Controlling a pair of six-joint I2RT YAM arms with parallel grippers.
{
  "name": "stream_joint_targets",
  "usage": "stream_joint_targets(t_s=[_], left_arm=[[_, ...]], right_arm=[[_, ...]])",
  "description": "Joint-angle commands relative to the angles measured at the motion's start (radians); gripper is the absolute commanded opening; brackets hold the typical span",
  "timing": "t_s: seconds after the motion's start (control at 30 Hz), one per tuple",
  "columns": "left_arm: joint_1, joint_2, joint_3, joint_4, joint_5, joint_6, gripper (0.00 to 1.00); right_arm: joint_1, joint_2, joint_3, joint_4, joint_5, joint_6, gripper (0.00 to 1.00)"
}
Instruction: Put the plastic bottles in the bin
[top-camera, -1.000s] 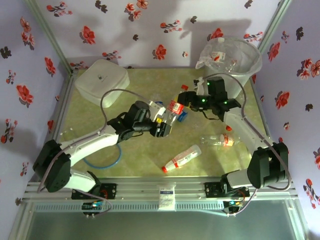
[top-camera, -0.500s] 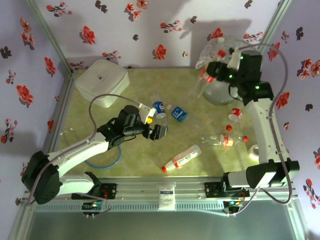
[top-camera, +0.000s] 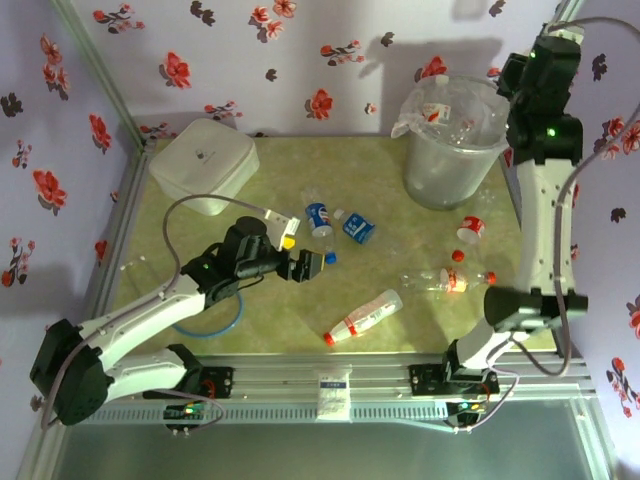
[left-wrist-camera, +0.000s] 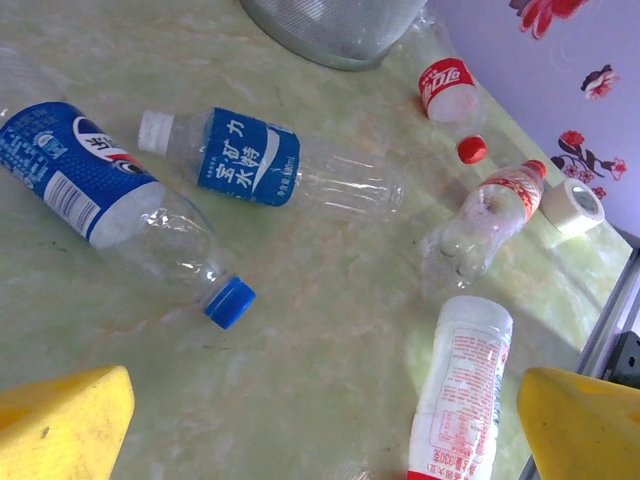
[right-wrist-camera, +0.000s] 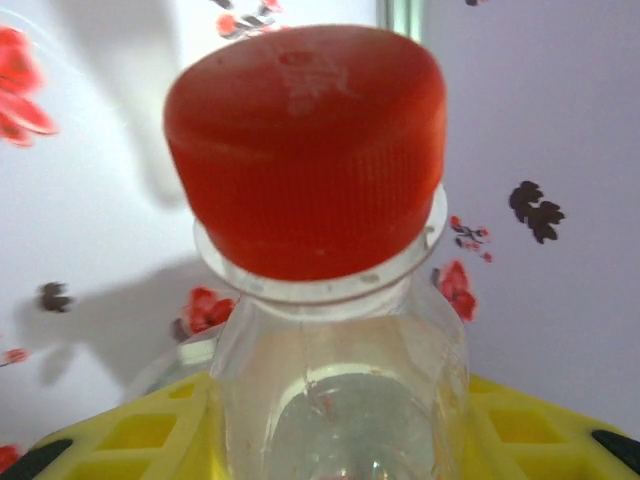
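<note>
Right gripper (right-wrist-camera: 340, 425) pinches a red-capped bottle (right-wrist-camera: 305, 150), raised near the bin (top-camera: 440, 175) rim. Released off-centre, it may fall outside. Left gripper (left-wrist-camera: 320, 420) spread, empty.

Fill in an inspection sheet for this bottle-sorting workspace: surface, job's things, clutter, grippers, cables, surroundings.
Surface: green marbled table, bottles scattered.
Job's things: bin far right, bottles inside; blue-capped bottle, white-capped bottle, crushed bottle, clear red-labelled bottle and red-and-white bottle lying on the table.
Clutter: white lidded box, tape roll.
Grippers: left gripper open over the table; right gripper shut on a red-capped bottle, raised beside the bin.
Cables: grey cable arching over left arm; blue loop on table.
Surroundings: floral walls, metal frame.
</note>
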Motion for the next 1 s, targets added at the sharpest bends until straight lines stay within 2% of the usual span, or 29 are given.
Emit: stream_joint_targets(t_s=[0.0, 0.37, 0.7, 0.77, 0.87, 0.97], left_arm=[[0.009, -0.009, -0.018, -0.012, -0.021, -0.024, 0.98], [0.009, -0.026, -0.028, -0.045, -0.048, -0.031, 0.97], [0.01, -0.026, -0.044, -0.045, -0.054, -0.043, 0.97], [0.011, -0.021, -0.04, -0.061, -0.068, -0.044, 0.97], [0.011, -0.001, -0.025, -0.104, -0.108, -0.051, 0.97], [0.012, 0.028, -0.008, -0.12, -0.124, -0.054, 0.97]], right_arm=[[0.001, 0.116, 0.119, -0.111, 0.033, -0.017, 0.21], [0.001, 0.35, 0.242, -0.222, -0.067, 0.048, 0.21], [-0.012, 0.427, 0.236, -0.283, -0.078, 0.137, 0.26], [-0.019, 0.436, 0.235, -0.285, -0.082, 0.146, 0.32], [-0.027, 0.434, 0.236, -0.285, -0.087, 0.147, 0.54], [-0.033, 0.423, 0.237, -0.284, -0.091, 0.147, 0.65]])
